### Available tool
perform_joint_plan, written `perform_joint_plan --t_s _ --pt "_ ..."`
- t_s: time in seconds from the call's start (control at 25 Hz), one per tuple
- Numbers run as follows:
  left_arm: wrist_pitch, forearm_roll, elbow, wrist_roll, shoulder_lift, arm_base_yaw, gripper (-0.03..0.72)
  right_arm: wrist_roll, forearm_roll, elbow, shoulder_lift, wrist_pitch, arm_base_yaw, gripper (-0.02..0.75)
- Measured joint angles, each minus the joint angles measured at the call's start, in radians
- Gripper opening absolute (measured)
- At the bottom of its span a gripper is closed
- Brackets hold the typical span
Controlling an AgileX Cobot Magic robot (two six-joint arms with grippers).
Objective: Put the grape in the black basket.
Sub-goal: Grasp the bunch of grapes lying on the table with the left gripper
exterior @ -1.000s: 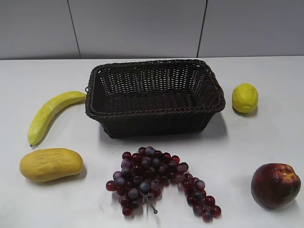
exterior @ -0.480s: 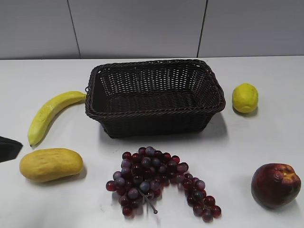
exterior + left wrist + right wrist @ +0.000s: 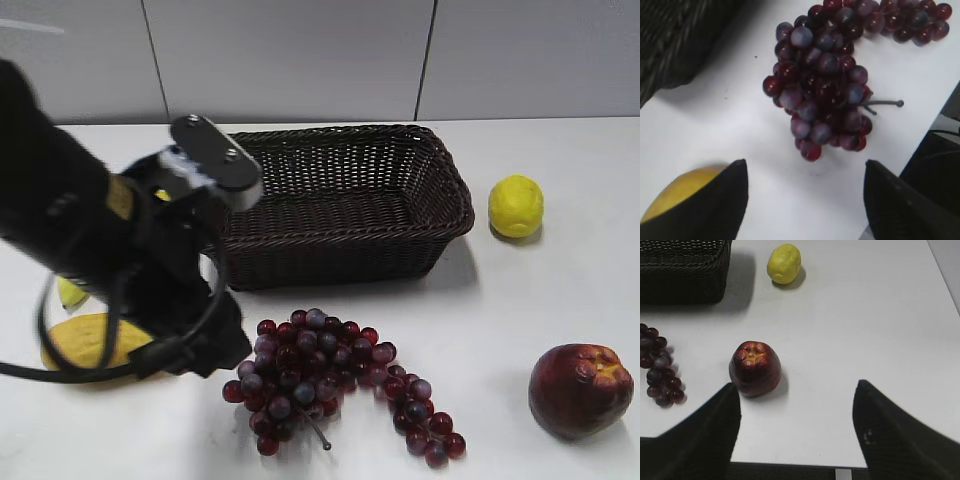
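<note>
The grape [image 3: 335, 378] lies in front of the black basket [image 3: 345, 200], apple [image 3: 580, 390] right, lemon [image 3: 516, 206] beside the basket.

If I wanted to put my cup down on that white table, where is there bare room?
Bare table lies between the round yellow lemon and the dark red apple, and in the strip between the dark woven wicker basket and the bunch of dark red grapes. The left side is crowded: the open left pincer, the yellow-orange mango.

left arm [image 3: 110, 260] swung in, beside grape [image 3: 330, 375] (jaws apart)
</note>
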Motion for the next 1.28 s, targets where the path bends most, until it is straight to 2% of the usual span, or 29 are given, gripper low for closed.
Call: perform_joint_plan --t_s 0.2,0.44,0.84,0.92,1.08,1.28 --pt "0.015 0.006 -0.156 -0.093 0.210 -0.016 0.551 0.000 0.000 0.000 0.000 0.000 0.000 0.531" --pt "0.089 0.009 -0.287 -0.114 0.379 -0.017 0.551 0.000 0.000 0.000 0.000 0.000 0.000 0.531" --pt "0.099 0.005 -0.326 -0.114 0.483 -0.022 0.549 0.000 0.000 0.000 0.000 0.000 0.000 0.531" --pt "0.099 -0.012 -0.326 -0.114 0.484 -0.022 0.498 0.000 0.000 0.000 0.000 0.000 0.000 0.531" --pt "0.114 -0.039 -0.327 -0.114 0.484 -0.022 0.255 0.000 0.000 0.000 0.000 0.000 0.000 0.531" --pt "0.154 -0.057 -0.330 -0.114 0.475 -0.022 0.259 0.000 0.000 0.000 0.000 0.000 0.000 0.531"
